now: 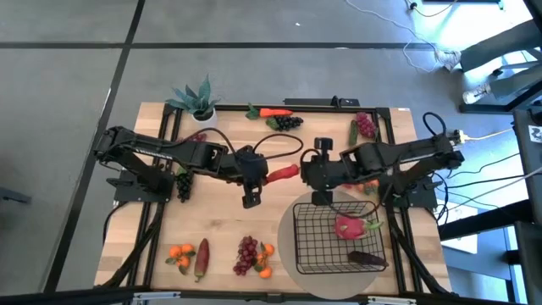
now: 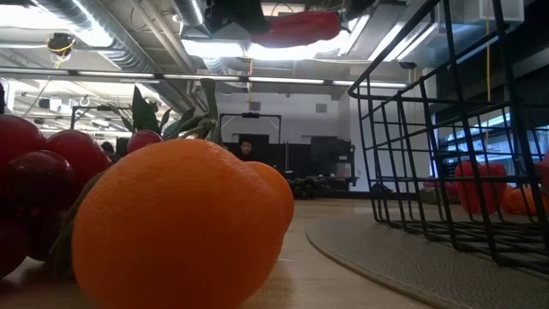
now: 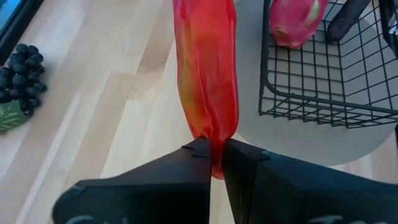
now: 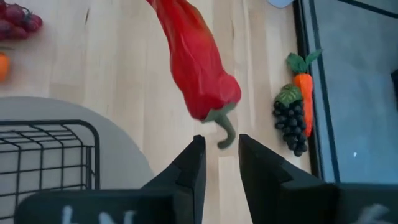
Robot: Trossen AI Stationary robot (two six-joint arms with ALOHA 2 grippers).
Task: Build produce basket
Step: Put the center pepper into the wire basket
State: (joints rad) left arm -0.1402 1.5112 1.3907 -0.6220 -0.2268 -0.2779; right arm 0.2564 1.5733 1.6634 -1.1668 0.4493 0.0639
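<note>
1. The left end effector (image 3: pixel 210 155) hangs over the middle of the wooden bench (image 1: pixel 220 233), its fingers pinched tight on the narrow tip of a long red pepper (image 3: pixel 207 74), which it holds off the bench surface
2. In the high view the same red pepper (image 1: pixel 283 173) stretches between the two arms, its stem end pointing toward the right arm
3. The right end effector (image 4: pixel 219 163) sits just beside the pepper's curled green stem (image 4: pixel 225 132); its fingers stand a little apart with the stem tip just ahead of the gap, and nothing is gripped between them
4. The black wire basket (image 1: pixel 306 254) stands on a round grey mat (image 1: pixel 288 229) at the near right part of the bench, near the pepper but apart from it
5. Inside the basket lie a pink dragon fruit (image 1: pixel 347 227) and a dark oblong piece (image 1: pixel 367 257) that is too small to identify
6. Along the far edge of the bench lie a carrot (image 1: pixel 273 112) with a dark grape bunch (image 1: pixel 288 123) touching it, and a red grape bunch (image 1: pixel 365 125) nearer the right corner
7. A potted blue-green plant (image 1: pixel 200 100) stands at the far left corner
8. At the near edge are small oranges (image 1: pixel 180 252) beside a reddish potato (image 1: pixel 201 258), then a purple-red grape bunch (image 1: pixel 246 254) with more oranges (image 1: pixel 266 261) touching it
9. Another dark grape bunch (image 1: pixel 183 185) lies under the left arm
10. In the low view an orange (image 2: pixel 180 227) fills the foreground, with the basket's mesh wall (image 2: pixel 429 154) to its side
</note>
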